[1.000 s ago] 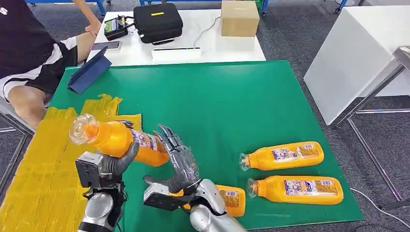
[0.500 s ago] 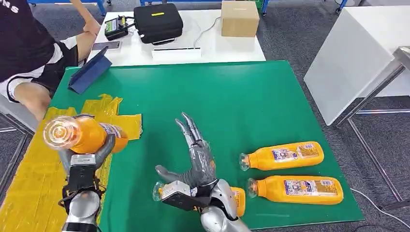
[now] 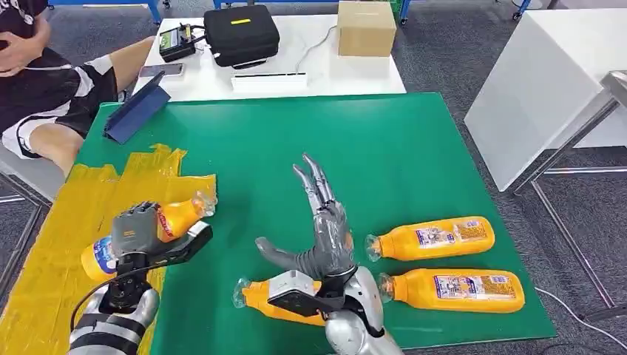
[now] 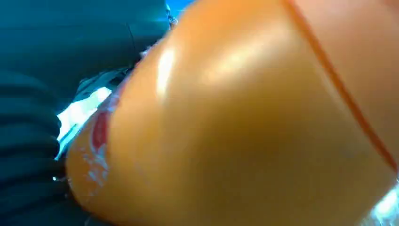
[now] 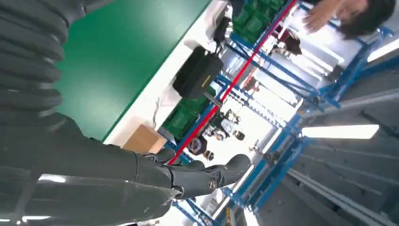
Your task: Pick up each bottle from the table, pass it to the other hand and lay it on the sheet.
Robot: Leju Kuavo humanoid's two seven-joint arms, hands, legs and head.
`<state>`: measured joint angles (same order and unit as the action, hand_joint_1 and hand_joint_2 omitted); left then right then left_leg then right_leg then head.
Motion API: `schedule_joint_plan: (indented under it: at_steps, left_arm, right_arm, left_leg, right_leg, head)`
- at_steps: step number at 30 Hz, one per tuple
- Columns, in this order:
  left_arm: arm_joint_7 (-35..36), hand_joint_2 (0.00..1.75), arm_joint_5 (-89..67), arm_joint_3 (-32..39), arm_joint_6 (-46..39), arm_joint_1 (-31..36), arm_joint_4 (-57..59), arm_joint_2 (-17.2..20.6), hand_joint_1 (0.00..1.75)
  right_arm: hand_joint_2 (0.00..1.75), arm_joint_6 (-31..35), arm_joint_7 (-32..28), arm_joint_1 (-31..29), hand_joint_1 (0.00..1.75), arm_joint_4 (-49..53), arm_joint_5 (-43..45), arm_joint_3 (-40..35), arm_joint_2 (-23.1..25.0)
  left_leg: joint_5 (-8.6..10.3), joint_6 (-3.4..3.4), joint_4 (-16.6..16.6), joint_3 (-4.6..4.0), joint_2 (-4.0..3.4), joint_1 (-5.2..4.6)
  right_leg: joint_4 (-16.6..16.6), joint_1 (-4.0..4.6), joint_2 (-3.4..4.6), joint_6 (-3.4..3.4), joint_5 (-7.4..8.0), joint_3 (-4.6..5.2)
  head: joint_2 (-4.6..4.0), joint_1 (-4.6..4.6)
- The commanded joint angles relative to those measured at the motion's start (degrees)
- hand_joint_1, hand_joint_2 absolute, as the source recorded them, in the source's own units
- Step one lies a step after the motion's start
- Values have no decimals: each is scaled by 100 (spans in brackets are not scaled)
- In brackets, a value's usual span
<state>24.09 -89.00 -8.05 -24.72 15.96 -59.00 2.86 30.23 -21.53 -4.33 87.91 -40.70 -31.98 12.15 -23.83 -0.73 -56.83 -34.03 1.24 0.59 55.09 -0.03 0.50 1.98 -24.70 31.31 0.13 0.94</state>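
- The left hand (image 3: 140, 231) grips an orange bottle (image 3: 164, 225) around its middle, low over the yellow sheet (image 3: 59, 281) at the near left of the green mat (image 3: 333, 148). The cap end points right and far, just over the sheet's right edge; the base points left and near.
- In the left wrist view that bottle (image 4: 244, 117) sits right against the lens, a blurred orange surface.
- The right hand (image 3: 322, 233) is empty, fingers straight and spread, thumb out to the left, raised above the near middle of the mat. The right wrist view shows its fingers (image 5: 207, 176) extended with nothing in them.
- A second bottle (image 3: 277, 303) lies on the mat under the right wrist, cap to the left, close to the mat's near edge.
- Two more bottles lie side by side at the near right, caps pointing left: the farther one (image 3: 436, 238) and the nearer one (image 3: 455, 290), which is close to the near right corner.
- Between the two hands there is a strip of bare mat; the far half of the mat is open green surface.
- A blue tablet (image 3: 137, 109) leans at the far left corner; a seated person (image 3: 44, 96) is just beyond the left edge.
- A white table (image 3: 325, 66) abuts the far edge, carrying a black case (image 3: 240, 33) and a cardboard box (image 3: 366, 28).
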Motion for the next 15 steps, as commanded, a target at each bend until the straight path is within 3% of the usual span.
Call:
schedule_joint_plan:
  at_steps: [1,10,11,12,15]
  left_arm:
    - [101,175,-100,-615,21,637,1672,282,175]
    - [29,175,-100,-349,74,834,2466,133,175]
    - [128,175,-100,-370,-4,883,2618,121,70]
    - [104,175,-100,-287,0,902,2708,90,7]
    - [-21,175,-100,-2,-228,937,2901,20,0]
  right_arm:
    - [175,-14,-25,-30,0,146,35,153,-236]
    - [175,39,-51,-17,0,138,67,129,-293]
    - [175,17,-42,-35,0,101,55,109,-305]
    - [175,2,-31,-48,0,67,37,95,-312]
    - [175,-120,121,-93,0,-32,-93,40,-365]
  left_leg:
    - [-9,-1,9,29,-13,-2]
    - [-5,-1,11,32,-11,-1]
    - [-5,-1,11,35,-10,-2]
    - [-5,-1,13,44,-15,-1]
    - [-3,1,12,52,-15,0]
  right_leg:
    - [-11,1,0,1,-7,-30]
    - [-11,1,2,0,-3,-30]
    - [-9,0,4,-1,-2,-31]
    - [-12,1,4,-1,-3,-41]
    - [-10,2,7,-4,-1,-47]
  head:
    - [0,0]
    - [0,0]
    - [0,0]
    - [0,0]
    - [0,0]
